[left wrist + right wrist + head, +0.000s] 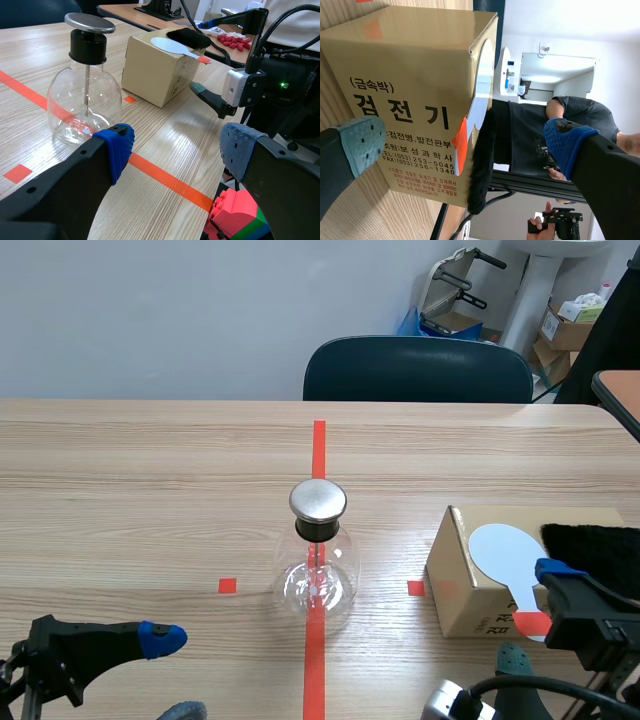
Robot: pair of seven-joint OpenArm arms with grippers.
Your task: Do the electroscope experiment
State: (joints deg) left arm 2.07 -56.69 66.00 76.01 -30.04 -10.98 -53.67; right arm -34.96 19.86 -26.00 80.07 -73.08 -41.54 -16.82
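Note:
The electroscope, a clear glass flask (318,578) with a black neck and a round metal cap (318,500), stands on the orange tape line mid-table. In the left wrist view the flask (82,102) is just ahead of my open left gripper (175,145), off its left finger. To the right sits a cardboard box (460,585); on top lie a white paddle (505,550) with an orange handle and a black fur cloth (590,540). My right gripper (535,612) is open at the box's near side. Its fingers straddle the paddle's handle (460,142) and the fur (482,165) without touching.
A dark blue chair (418,370) stands behind the far table edge. Coloured toy bricks (235,215) lie below my left gripper. A person (580,115) shows beyond the box in the right wrist view. Small orange tape squares (228,585) mark the wood.

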